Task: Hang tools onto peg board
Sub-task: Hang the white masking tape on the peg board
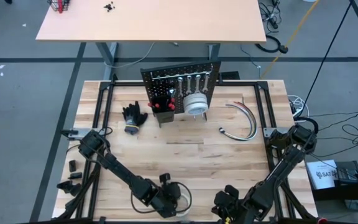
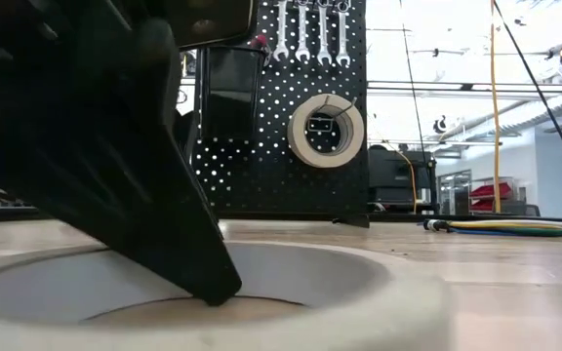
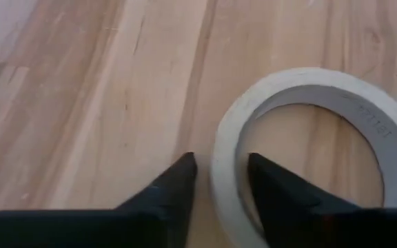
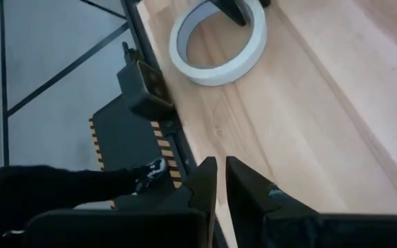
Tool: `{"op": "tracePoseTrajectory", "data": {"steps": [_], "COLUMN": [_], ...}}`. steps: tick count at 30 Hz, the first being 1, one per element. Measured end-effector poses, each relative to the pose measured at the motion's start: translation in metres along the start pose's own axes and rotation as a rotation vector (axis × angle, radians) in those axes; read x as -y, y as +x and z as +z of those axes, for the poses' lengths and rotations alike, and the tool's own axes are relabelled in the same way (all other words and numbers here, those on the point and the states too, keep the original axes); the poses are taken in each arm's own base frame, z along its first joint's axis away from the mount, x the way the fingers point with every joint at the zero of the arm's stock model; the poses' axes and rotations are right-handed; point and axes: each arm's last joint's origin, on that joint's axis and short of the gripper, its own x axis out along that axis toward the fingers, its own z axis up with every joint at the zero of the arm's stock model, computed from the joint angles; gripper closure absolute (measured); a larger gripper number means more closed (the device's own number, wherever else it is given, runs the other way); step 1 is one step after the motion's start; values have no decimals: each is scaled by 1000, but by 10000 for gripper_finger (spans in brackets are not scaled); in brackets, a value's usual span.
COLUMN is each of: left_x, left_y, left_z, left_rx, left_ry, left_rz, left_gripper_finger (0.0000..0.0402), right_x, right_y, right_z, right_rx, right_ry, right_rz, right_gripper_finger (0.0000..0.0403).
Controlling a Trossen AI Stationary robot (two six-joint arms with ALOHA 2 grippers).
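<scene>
A white tape roll [image 3: 309, 83] lies flat on the table near its near edge [image 1: 183, 196]. My left gripper [image 3: 222, 176] is open and points down over it, one finger inside the ring and one outside its wall. In the low view the inner finger [image 2: 198, 273] reaches down to the table within the ring [image 2: 408, 292]. My right gripper [image 4: 220, 182] is shut on nothing and hovers beside the roll, toward the table's right [image 1: 227, 203]. The black peg board [image 1: 180, 81] stands upright at the far middle, with silver wrenches [image 2: 310, 34] and another tape roll [image 2: 327, 130] hanging on hooks. My left gripper comes at the tape roll from above, its fingers astride the ring's wall [image 3: 226, 186]. The inner finger [image 3: 274, 189] lies close against the inner face, and a strip of table shows between the outer finger [image 3: 178, 182] and the wall. Whether either finger touches, I cannot tell.
Black gloves [image 1: 134, 116] lie left of the peg board and curved grey hoses [image 1: 244, 121] lie to its right. Red-handled screwdrivers [image 1: 160, 102] stand in the board's bin. The tabletop between the board and both grippers is bare wood. The table's near edge is close behind the grippers.
</scene>
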Motion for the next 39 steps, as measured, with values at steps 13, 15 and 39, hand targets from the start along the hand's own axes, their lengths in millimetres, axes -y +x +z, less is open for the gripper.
{"op": "tracePoseTrajectory", "data": {"steps": [13, 15, 39], "left_x": [-28, -35, -77], "left_y": [-49, -76, -204], "left_z": [32, 46, 89], "left_rx": [12, 77, 412], "left_ry": [298, 363, 464], "left_rz": [112, 173, 382], "left_gripper_finger": [370, 370, 370], "right_x": [10, 10, 17], "right_y": [8, 3, -8], "right_z": [53, 64, 168], "right_rx": [149, 171, 504], "right_ry": [110, 150, 149], "right_rz": [-32, -8, 180], "right_gripper_finger": [376, 376, 106]}}
